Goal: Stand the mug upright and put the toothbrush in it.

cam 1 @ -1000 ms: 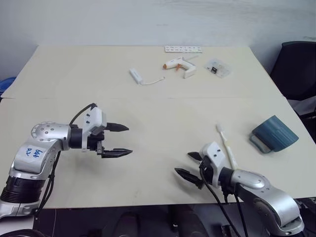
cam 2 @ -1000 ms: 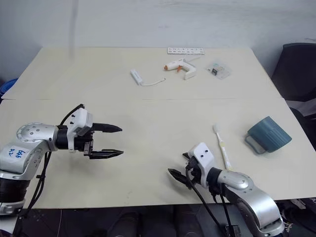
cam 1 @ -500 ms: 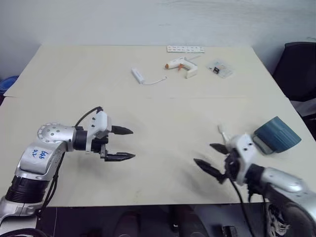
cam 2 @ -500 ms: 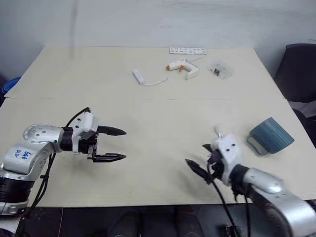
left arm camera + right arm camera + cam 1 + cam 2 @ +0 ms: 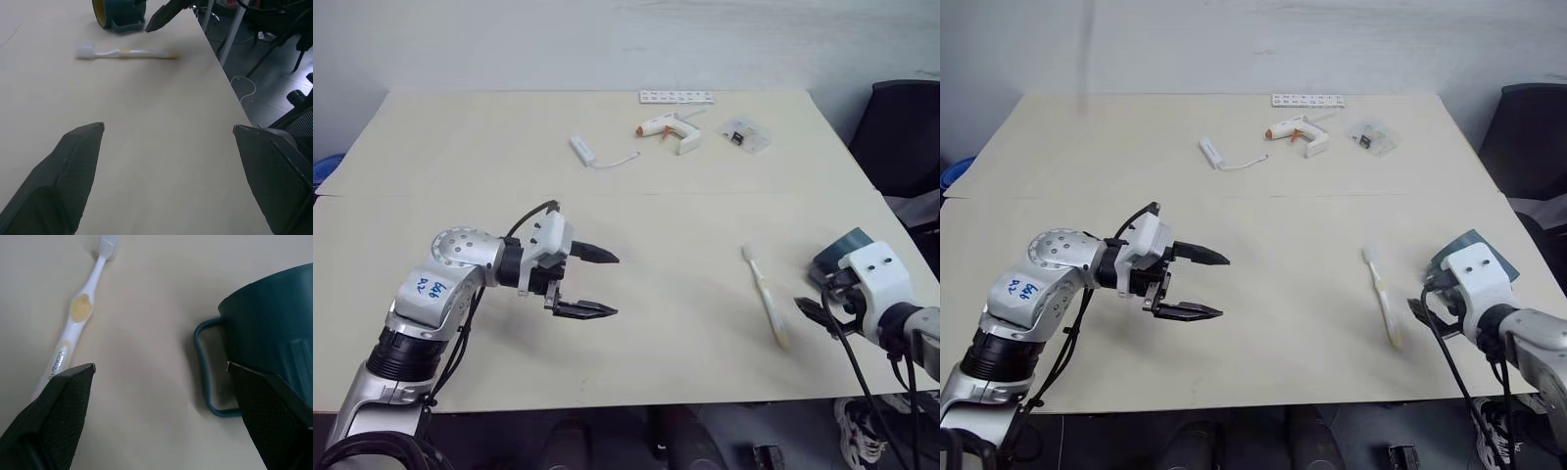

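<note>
At the near right corner of the pale table [image 5: 636,211], the right gripper [image 5: 161,396] hangs low with its two black fingers [image 5: 58,406] spread wide and empty; its wrist view looks down on the gap between the toothbrush [image 5: 766,294] and the dark teal-blue mug [image 5: 274,323]. The mug lies on its side near the right edge, its loop handle [image 5: 208,367] resting on the table and turned toward the toothbrush, and one finger of the right gripper stands just in front of the mug's ribbed wall. The toothbrush lies flat just inward of the mug, apart from it, white bristled head toward the far edge and pale yellow handle toward the near edge. Over the near left half of the table, the left gripper [image 5: 592,284] points toward the right edge with its fingers [image 5: 597,257] spread, holding nothing. Along the far edge lie a white dongle with a thin cord [image 5: 582,150], a white glue gun with an orange tip [image 5: 668,127], a small clear packet [image 5: 744,134] and a white strip [image 5: 676,97]. A dark chair [image 5: 901,137] stands beyond the right edge.
</note>
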